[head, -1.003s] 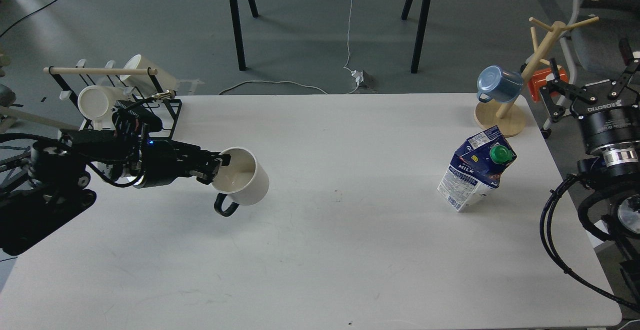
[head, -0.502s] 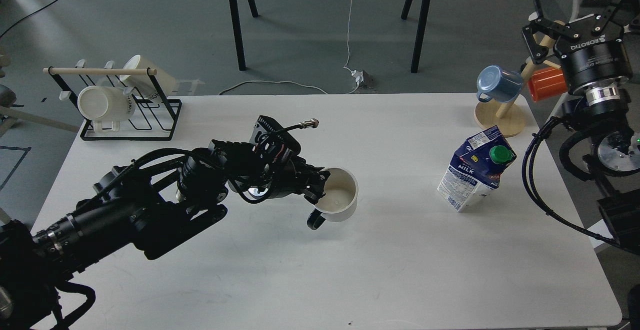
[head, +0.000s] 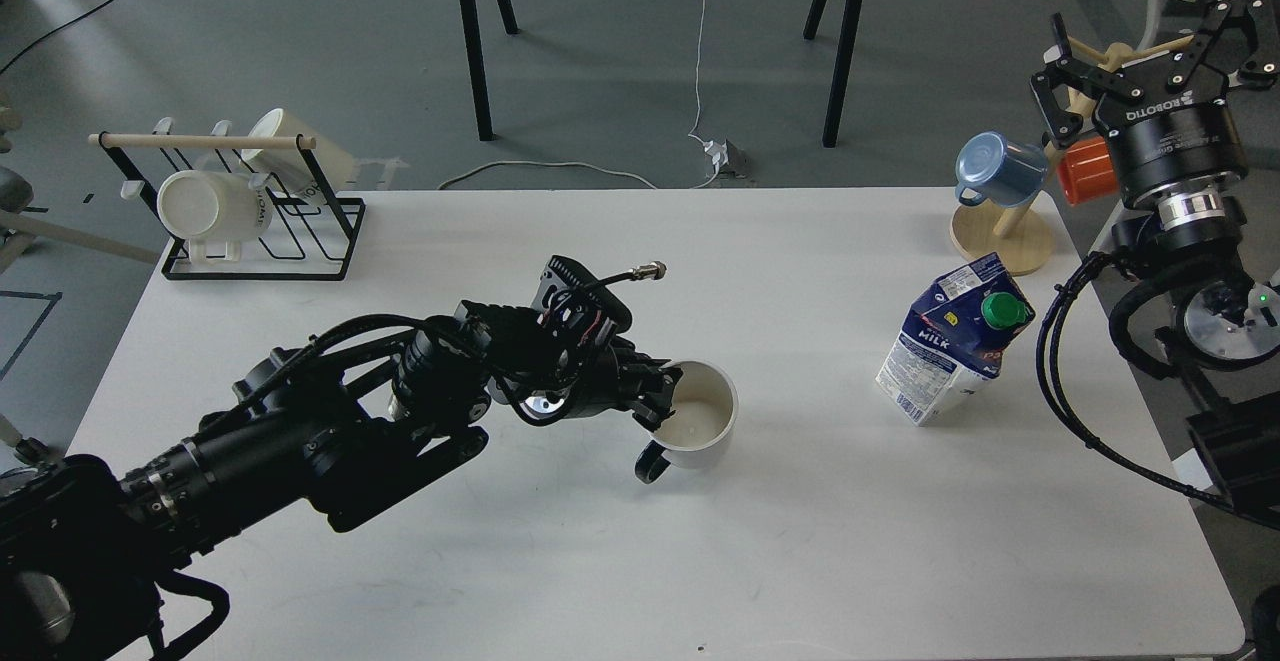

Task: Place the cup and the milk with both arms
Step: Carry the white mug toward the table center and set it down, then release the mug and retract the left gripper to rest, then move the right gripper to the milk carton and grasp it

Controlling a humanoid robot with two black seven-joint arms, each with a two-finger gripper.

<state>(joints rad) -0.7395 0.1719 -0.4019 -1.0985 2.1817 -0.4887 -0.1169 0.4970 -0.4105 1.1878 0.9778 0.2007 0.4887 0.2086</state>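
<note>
The cup (head: 700, 428), a white mug with a cream inside and a black loop handle, is near the middle of the white table (head: 640, 561). My left gripper (head: 663, 393) is shut on the cup's left rim; whether the cup rests on the table I cannot tell. The milk (head: 950, 339), a dark blue and white carton with a green cap, stands upright at the right. My right gripper (head: 1145, 36) is raised beyond the table's right edge, fingers spread open and empty, well apart from the milk.
A black wire rack (head: 255, 211) with white mugs stands at the back left. A wooden mug tree (head: 1005, 231) holding a blue cup (head: 995, 169) stands at the back right, an orange object (head: 1085, 169) behind it. Cables hang by the right arm.
My left gripper has carried the cup from the left side to the table's middle, slowing in the last half second. My right gripper rose from beside the table's right edge to high at the back right.
</note>
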